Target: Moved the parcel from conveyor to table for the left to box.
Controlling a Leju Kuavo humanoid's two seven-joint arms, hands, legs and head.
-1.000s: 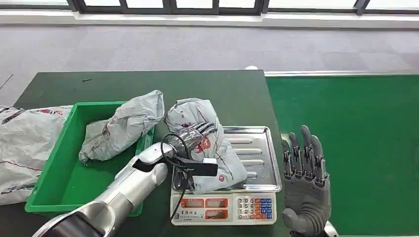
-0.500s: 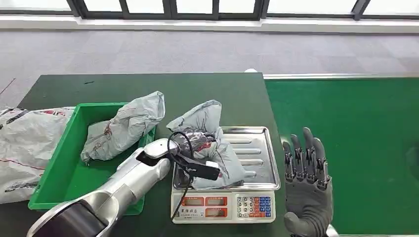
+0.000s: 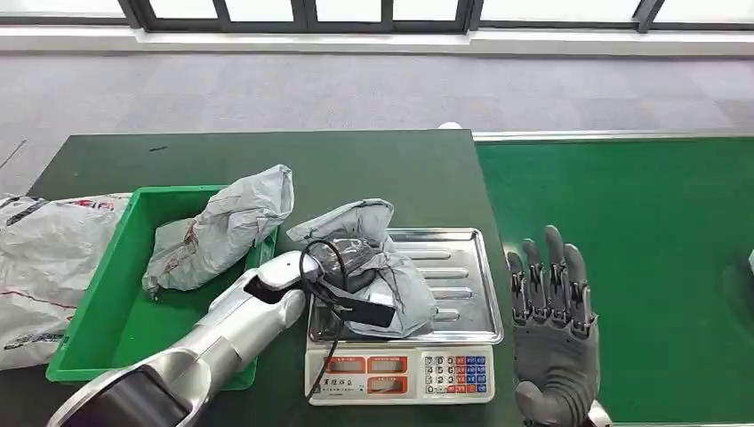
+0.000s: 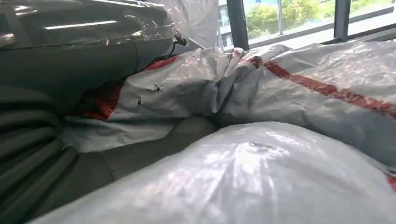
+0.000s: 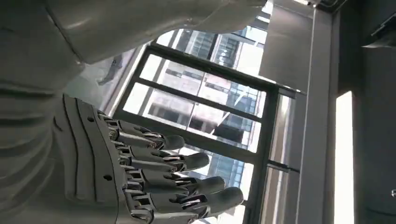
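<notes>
The left hand (image 3: pixel 342 260) has its dark fingers (image 3: pixel 348 252) wrapped around the crumpled top of a grey parcel (image 3: pixel 391 289), the plastic bunched up where they clamp it; in the left wrist view the wrinkled grey and red film presses close around the thumb (image 4: pixel 187 135). The parcel rests on, or barely above, the steel pan of the scale (image 3: pixel 467 276) (contact underneath cannot be made out), so it sits on the table (image 3: pixel 267 156) side and no longer on the green conveyor (image 3: pixel 640 222). Out from there, the silver left arm crosses the near corner of the green bin (image 3: pixel 116 302), which already holds a second grey parcel (image 3: pixel 218 231) leaning over its right wall, while a large grey bag (image 3: pixel 40 267) lies just beyond the bin's left edge. The right hand (image 3: pixel 553 334) hovers upright at the seam between scale and conveyor, fingers straight, slightly apart and holding nothing. By this layout the transfer off the belt looks finished; what seems left is for the left hand to carry the gripped parcel across into the bin and let go.
</notes>
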